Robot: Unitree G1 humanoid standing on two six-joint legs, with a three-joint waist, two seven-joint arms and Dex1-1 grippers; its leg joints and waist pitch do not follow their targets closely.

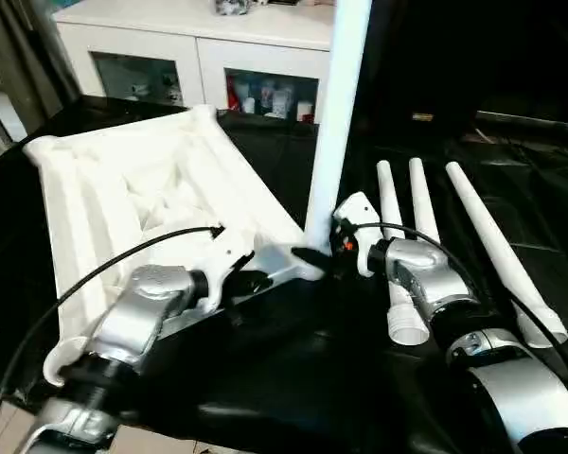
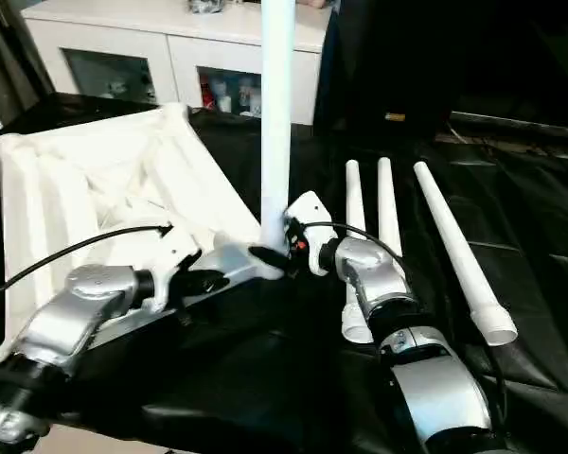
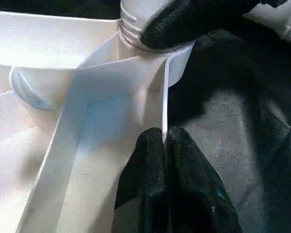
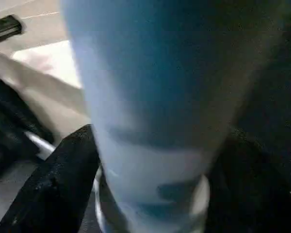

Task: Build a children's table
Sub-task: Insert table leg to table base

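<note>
From the head cameras, the children's table top (image 1: 142, 189) lies upside down, ribbed underside up, on the black-covered desk (image 1: 293, 378), toward the robot's left. One white leg (image 1: 339, 113) stands upright in the top's near right corner socket. Three loose legs (image 1: 473, 251) lie side by side on the desk to the right, apart from the top. Behind stands a white cabinet (image 1: 199, 38) with glass-fronted compartments. The left end effector (image 1: 256, 281) rests at the top's near edge, and the right end effector (image 1: 314, 257) sits at the base of the upright leg. In the left wrist view, the left end effector (image 3: 165, 141) has its fingers pressed together on the thin rim wall beside the corner socket. In the right wrist view, the right end effector's fingers (image 4: 58, 179) stand apart on either side of the leg's base.
</note>
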